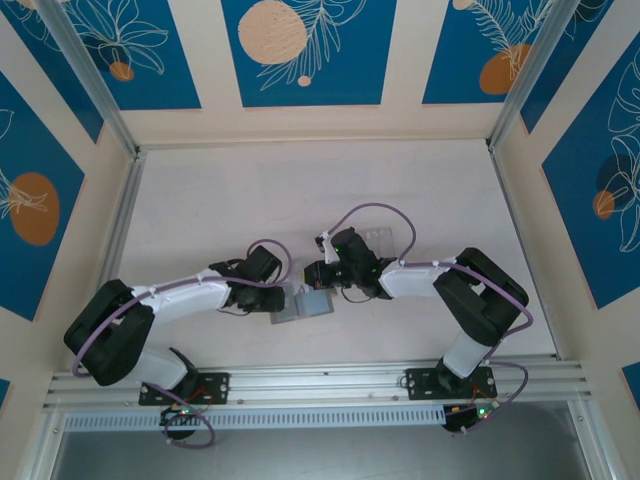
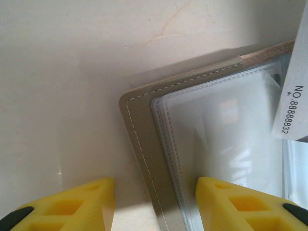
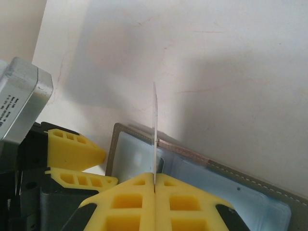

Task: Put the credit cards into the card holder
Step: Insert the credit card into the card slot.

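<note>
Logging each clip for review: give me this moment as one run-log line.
step: card insertion | right gripper: shut on credit card, edge-on over open card holder | left gripper: open, astride holder's edge

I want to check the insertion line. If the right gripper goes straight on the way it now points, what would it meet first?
Most likely the open card holder: the card clamped in the right gripper points edge-first at its pale inside. Depth is unclear.

Jaws apart, the left gripper (image 2: 155, 204) straddles the left edge of the open card holder (image 2: 140, 130), a white numbered card (image 2: 294, 91) at its right.
</note>
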Action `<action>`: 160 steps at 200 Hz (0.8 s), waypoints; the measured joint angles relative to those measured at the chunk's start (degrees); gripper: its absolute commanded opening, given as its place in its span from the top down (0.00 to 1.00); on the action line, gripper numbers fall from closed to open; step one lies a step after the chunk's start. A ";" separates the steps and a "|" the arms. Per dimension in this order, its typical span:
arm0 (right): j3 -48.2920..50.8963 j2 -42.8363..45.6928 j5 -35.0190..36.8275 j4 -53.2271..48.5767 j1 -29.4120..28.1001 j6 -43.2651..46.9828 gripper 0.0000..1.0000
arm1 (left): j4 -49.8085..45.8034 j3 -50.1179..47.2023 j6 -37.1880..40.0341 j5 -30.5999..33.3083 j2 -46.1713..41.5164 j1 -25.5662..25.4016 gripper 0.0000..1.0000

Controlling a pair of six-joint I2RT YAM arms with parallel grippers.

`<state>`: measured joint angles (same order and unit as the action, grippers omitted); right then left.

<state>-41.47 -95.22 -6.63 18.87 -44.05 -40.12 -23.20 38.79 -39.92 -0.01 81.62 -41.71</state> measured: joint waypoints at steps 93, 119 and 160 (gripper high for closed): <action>4.79 0.04 0.00 3.80 -1.81 -3.23 1.00 | 0.02 0.17 0.00 -0.02 0.26 -0.04 0.53; 5.62 0.22 0.04 4.02 -2.99 -3.85 1.00 | 0.04 0.17 -0.02 -0.13 0.31 -0.04 0.53; 7.41 2.16 0.24 3.45 -4.00 -4.31 1.00 | 0.07 0.17 -0.02 -0.20 0.33 -0.04 0.53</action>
<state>-34.06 -93.06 -6.39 22.33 -48.05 -44.42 -23.14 38.96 -39.94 -0.21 81.95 -41.76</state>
